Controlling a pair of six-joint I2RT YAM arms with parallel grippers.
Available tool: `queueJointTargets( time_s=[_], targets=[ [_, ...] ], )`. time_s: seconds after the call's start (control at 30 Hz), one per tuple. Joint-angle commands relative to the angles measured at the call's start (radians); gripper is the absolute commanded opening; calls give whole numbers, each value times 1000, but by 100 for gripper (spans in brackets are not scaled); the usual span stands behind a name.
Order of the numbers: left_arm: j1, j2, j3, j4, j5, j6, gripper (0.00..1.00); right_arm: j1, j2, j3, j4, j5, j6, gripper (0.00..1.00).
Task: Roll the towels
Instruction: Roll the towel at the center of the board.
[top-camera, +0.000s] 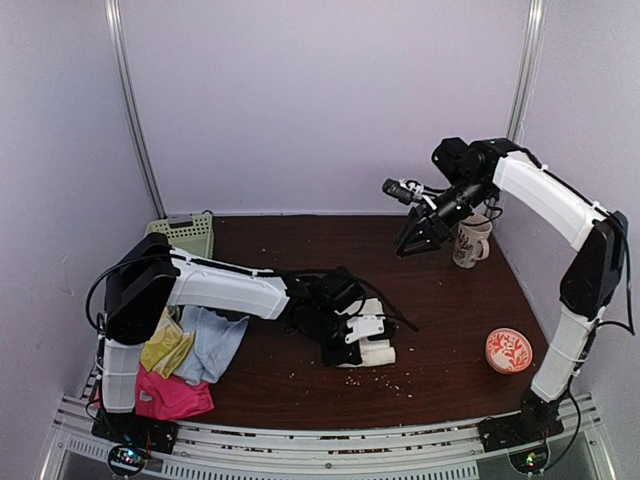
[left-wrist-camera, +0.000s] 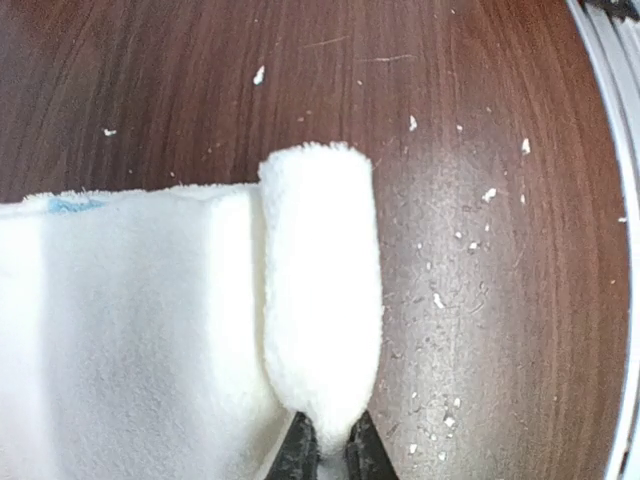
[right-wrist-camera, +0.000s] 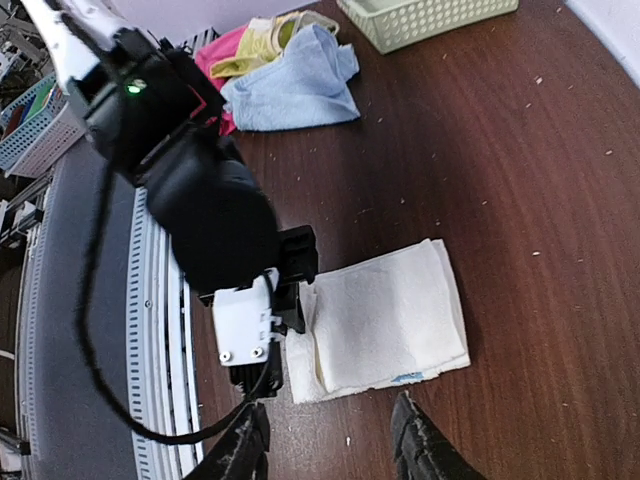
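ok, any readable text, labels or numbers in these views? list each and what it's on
None legible in any view.
Small blue label on the edge of the folded cream-white towel: too blurred to read.
Dark print on the white ceramic mug: too small to read.
White pattern on the round orange disc: looks decorative, no letters discernible.

tabletop (top-camera: 300, 250) open at centre; mug (top-camera: 470, 242), basket (top-camera: 185, 235), towels (top-camera: 215, 345) crowd the edges.
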Motion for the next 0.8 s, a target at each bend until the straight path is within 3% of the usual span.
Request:
queueJointTargets(
  time_s=[0.0,0.23,0.33,0.57,0.77],
  targets=[
    [89,91,97,-159,299,-122,5,-28,-171,-36,7,-74,-21,43],
    [181,226,186,-187,529,-248,5,34,-357,-260,-15,-107,-189,42],
    [200,258,218,-211,569,-261,4,142,-386,-346,1,3,-200,40],
    [212,296,275,-262,550,-259,6,365,-451,-688,449,436,59,37],
    [217,312,278,-262,555,-271,6,451,-372,-831,692,581,63,39]
  ],
)
